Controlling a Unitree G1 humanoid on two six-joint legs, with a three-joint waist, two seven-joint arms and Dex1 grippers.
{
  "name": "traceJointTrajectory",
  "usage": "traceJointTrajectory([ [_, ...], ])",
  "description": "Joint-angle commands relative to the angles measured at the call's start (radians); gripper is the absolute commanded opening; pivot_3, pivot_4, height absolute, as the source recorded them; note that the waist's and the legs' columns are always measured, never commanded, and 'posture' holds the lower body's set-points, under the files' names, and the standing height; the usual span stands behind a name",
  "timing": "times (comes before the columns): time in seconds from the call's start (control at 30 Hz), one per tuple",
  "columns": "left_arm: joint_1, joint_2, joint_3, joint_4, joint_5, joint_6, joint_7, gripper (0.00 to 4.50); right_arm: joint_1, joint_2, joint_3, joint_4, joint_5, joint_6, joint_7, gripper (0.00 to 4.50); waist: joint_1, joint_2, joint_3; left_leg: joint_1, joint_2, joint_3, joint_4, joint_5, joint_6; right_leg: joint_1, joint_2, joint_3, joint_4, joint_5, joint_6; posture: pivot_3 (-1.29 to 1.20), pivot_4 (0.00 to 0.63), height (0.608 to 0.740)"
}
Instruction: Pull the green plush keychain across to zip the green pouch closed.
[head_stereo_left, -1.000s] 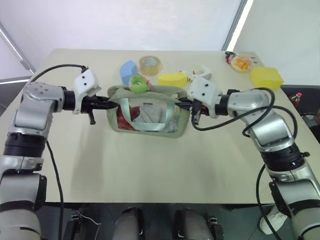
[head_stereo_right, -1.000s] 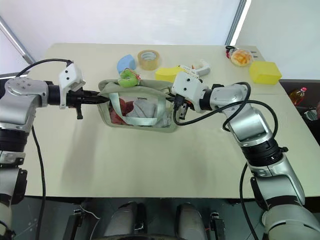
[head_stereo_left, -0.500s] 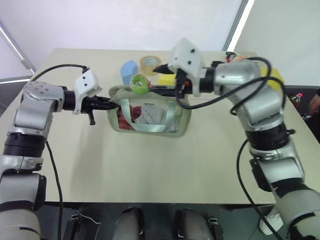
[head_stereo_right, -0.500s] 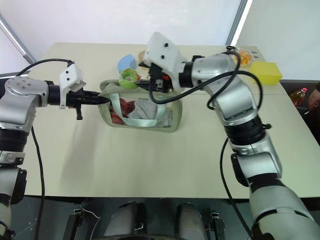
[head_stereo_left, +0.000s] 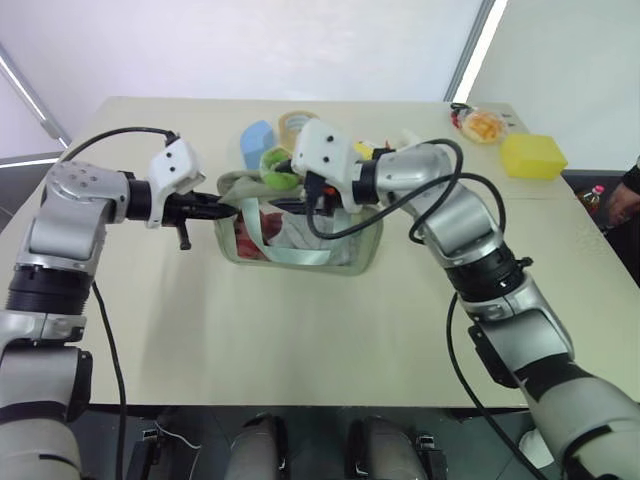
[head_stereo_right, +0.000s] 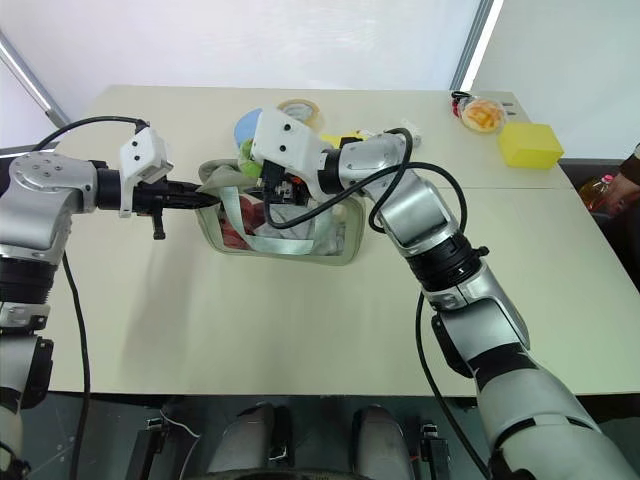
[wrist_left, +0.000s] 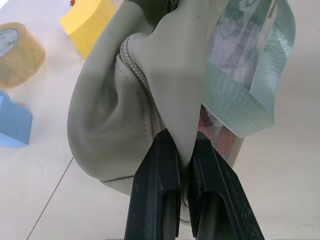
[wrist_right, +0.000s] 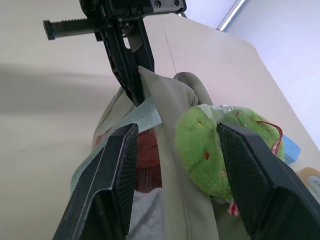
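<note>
Pouch: the pale sage-green rectangular fabric pouch (head_stereo_left: 298, 232) with a clear plastic window lies near the middle of the beige table (head_stereo_left: 300, 330), its pale ribbon strap draped across the window and red and grey contents showing through.
Left pincer: the left gripper (wrist_left: 183, 160) is clamped tight on a fold of fabric at the pouch's left end, right beside the zipper teeth; in the head views it (head_stereo_left: 222, 206) reaches in level from the left.
Keychain: the small lime-green fuzzy round plush keychain (wrist_right: 212, 150) sits on the pouch's top edge toward its left half, a thin red-and-white cord trailing from it.
Right pincer: the right gripper (wrist_right: 175, 150) stands open, its two black fingers (wrist_right: 117, 175) spread either side of the keychain and the pouch's top edge; whether they touch it, I cannot tell.
Behind the pouch: a roll of tan tape (head_stereo_left: 297, 121), a blue foam block (head_stereo_left: 255, 140) and a yellow sponge wedge (wrist_left: 86, 17).
Far right corner: a yellow rectangular sponge (head_stereo_left: 533, 155) and a small dish of orange pieces (head_stereo_left: 483, 125).
</note>
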Motion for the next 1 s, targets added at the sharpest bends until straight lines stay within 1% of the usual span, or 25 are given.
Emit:
traceJointTrajectory([
  [0.03, -0.014, -0.009, 0.012, -0.039, -0.013, 0.011, 0.004, 0.00, -0.036, 0.010, 0.005, 0.017, -0.039, -0.057, -0.007, 2.58, 0.000, 0.000, 0.000, 0.000, 0.000, 0.000, 0.000, 0.000, 0.000, 0.000, 0.000, 0.000, 0.000, 0.000, 0.000, 0.00, 0.150, 0.740],
  [0.23, -0.018, -0.017, 0.011, -0.032, 0.000, -0.001, 0.021, 0.00, -0.031, 0.004, -0.008, 0.052, -0.070, -0.095, -0.008, 2.58, 0.001, 0.000, 0.000, 0.000, 0.000, 0.000, 0.000, 0.000, 0.000, 0.000, 0.000, 0.000, 0.000, 0.000, 0.000, 0.00, 0.150, 0.740],
  [0.27, -0.019, -0.017, 0.011, -0.031, -0.001, 0.001, 0.021, 0.00, -0.032, 0.001, -0.012, 0.058, -0.074, -0.100, -0.009, 2.04, 0.000, 0.000, 0.000, 0.000, 0.000, 0.000, 0.000, 0.000, 0.000, 0.000, 0.000, 0.000, 0.000, 0.000, 0.000, 0.00, 0.150, 0.740],
  [0.3, -0.020, -0.019, 0.011, -0.030, -0.002, 0.003, 0.021, 0.00, -0.034, -0.001, -0.019, 0.063, -0.073, -0.100, -0.008, 1.68, 0.000, 0.000, 0.000, 0.000, 0.000, 0.000, 0.000, 0.000, 0.000, 0.000, 0.000, 0.000, 0.000, 0.000, 0.000, 0.00, 0.150, 0.740],
  [0.33, -0.021, -0.020, 0.010, -0.031, -0.003, 0.005, 0.021, 0.00, -0.034, -0.004, -0.030, 0.062, -0.069, -0.095, -0.009, 1.19, 0.001, 0.000, 0.000, 0.000, 0.000, 0.000, 0.000, 0.000, 0.000, 0.000, 0.000, 0.000, 0.000, 0.000, 0.000, 0.00, 0.150, 0.740],
  [0.4, -0.019, -0.022, 0.009, -0.032, -0.003, 0.006, 0.022, 0.00, -0.033, -0.008, -0.045, 0.056, -0.064, -0.085, -0.009, 0.10, 0.001, 0.000, 0.000, 0.000, 0.000, 0.000, 0.000, 0.000, 0.000, 0.000, 0.000, 0.000, 0.000, 0.000, 0.000, 0.00, 0.150, 0.740],
  [0.43, -0.019, -0.024, 0.008, -0.030, -0.002, 0.005, 0.023, 0.00, -0.029, -0.015, -0.055, 0.046, -0.060, -0.075, -0.008, 0.04, 0.001, 0.000, 0.000, 0.000, 0.000, 0.000, 0.000, 0.000, 0.000, 0.000, 0.000, 0.000, 0.000, 0.000, 0.000, 0.00, 0.150, 0.740],
  [0.57, -0.018, -0.026, 0.007, -0.027, -0.002, 0.005, 0.024, 0.00, -0.009, -0.042, -0.093, -0.003, -0.035, -0.018, -0.001, 0.04, 0.002, 0.000, 0.000, 0.000, 0.000, 0.000, 0.000, 0.000, 0.000, 0.000, 0.000, 0.000, 0.000, 0.000, 0.000, 0.00, 0.150, 0.740],
  [0.63, -0.018, -0.025, 0.006, -0.021, 0.000, 0.003, 0.022, 0.00, 0.019, -0.070, -0.158, -0.076, 0.036, 0.108, 0.016, 0.04, 0.004, 0.000, 0.000, 0.000, 0.000, 0.000, 0.000, 0.000, 0.000, 0.000, 0.000, 0.000, 0.000, 0.000, 0.000, 0.00, 0.150, 0.740],
  [0.73, -0.016, -0.024, 0.006, -0.018, 0.002, 0.002, 0.021, 0.00, 0.049, -0.093, -0.247, -0.145, 0.119, 0.268, -0.003, 0.04, 0.003, 0.000, 0.000, 0.000, 0.000, 0.000, 0.000, 0.000, 0.000, 0.001, 0.000, 0.000, 0.000, 0.000, 0.000, 0.00, 0.150, 0.740],
  [0.83, -0.014, -0.022, 0.007, -0.018, 0.004, 0.002, 0.023, 0.00, 0.080, -0.141, -0.314, -0.175, 0.137, 0.356, -0.055, 0.04, 0.004, 0.000, 0.000, 0.000, 0.000, 0.000, 0.000, 0.000, 0.000, 0.001, 0.000, 0.000, 0.000, 0.000, 0.000, 0.00, 0.150, 0.740],
  [0.9, -0.010, -0.016, 0.009, -0.019, 0.005, 0.002, 0.021, 0.00, 0.119, -0.206, -0.353, -0.195, 0.122, 0.389, -0.089, 0.04, 0.006, 0.000, 0.000, 0.000, 0.000, 0.000, 0.000, 0.000, 0.000, 0.001, 0.000, 0.000, 0.000, 0.000, 0.000, 0.00, 0.150, 0.740],
  [1.0, 0.002, -0.005, 0.014, -0.024, 0.005, 0.008, 0.022, 0.00, 0.208, -0.380, -0.364, -0.273, 0.053, 0.400, -0.108, 0.04, 0.011, 0.000, 0.000, -0.001, -0.001, 0.000, 0.000, 0.000, 0.000, 0.000, -0.001, 0.000, -0.001, 0.000, 0.000, 0.00, 0.150, 0.740],
])
